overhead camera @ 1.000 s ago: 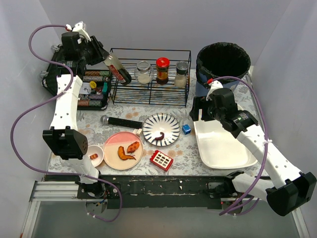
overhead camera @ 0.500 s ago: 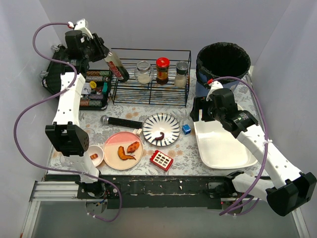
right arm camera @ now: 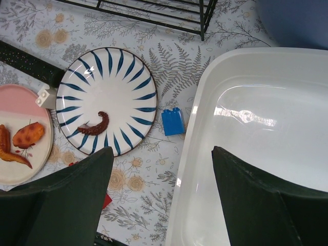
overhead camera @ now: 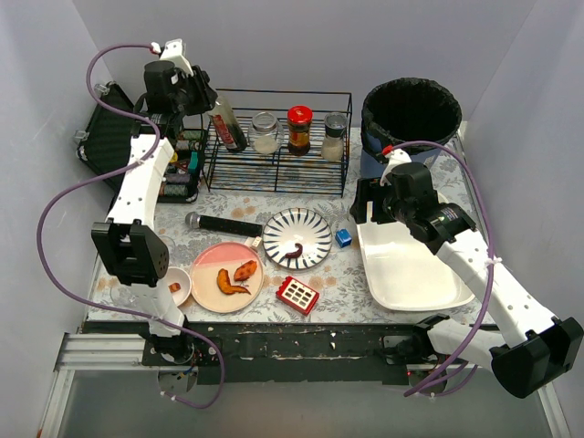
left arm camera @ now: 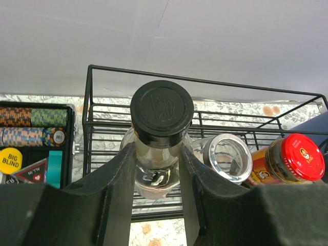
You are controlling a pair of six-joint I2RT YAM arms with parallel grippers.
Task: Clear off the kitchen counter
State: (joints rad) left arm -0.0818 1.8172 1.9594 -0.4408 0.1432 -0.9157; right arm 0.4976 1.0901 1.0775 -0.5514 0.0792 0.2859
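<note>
The kitchen counter (overhead camera: 342, 274) has a white-and-grey floral top; it also shows in the right wrist view (right arm camera: 148, 179). My left gripper (overhead camera: 208, 105) is shut on a glass bottle with a black cap (left arm camera: 162, 110), held nearly upright over the left end of the black wire rack (overhead camera: 278, 166). The left fingers (left arm camera: 120, 179) press both sides of the bottle. My right gripper (overhead camera: 368, 204) is open and empty, jaws wide apart (right arm camera: 160, 154), above the left rim of the white tub (right arm camera: 266, 154).
The rack holds a glass jar (overhead camera: 265, 132), a red-lidded jar (overhead camera: 299, 128) and a shaker (overhead camera: 335, 135). On the counter are a striped plate (overhead camera: 297, 238), a pink plate (overhead camera: 226, 276), a small bowl (overhead camera: 173, 286), a blue brick (overhead camera: 343, 237), a red block (overhead camera: 298, 294) and a black stick (overhead camera: 224, 224). A blue bin with a black liner (overhead camera: 411, 114) stands back right.
My left gripper has carried the bottle to the right, still over the left end of the rack, and turned it more upright. The right arm has not moved.
</note>
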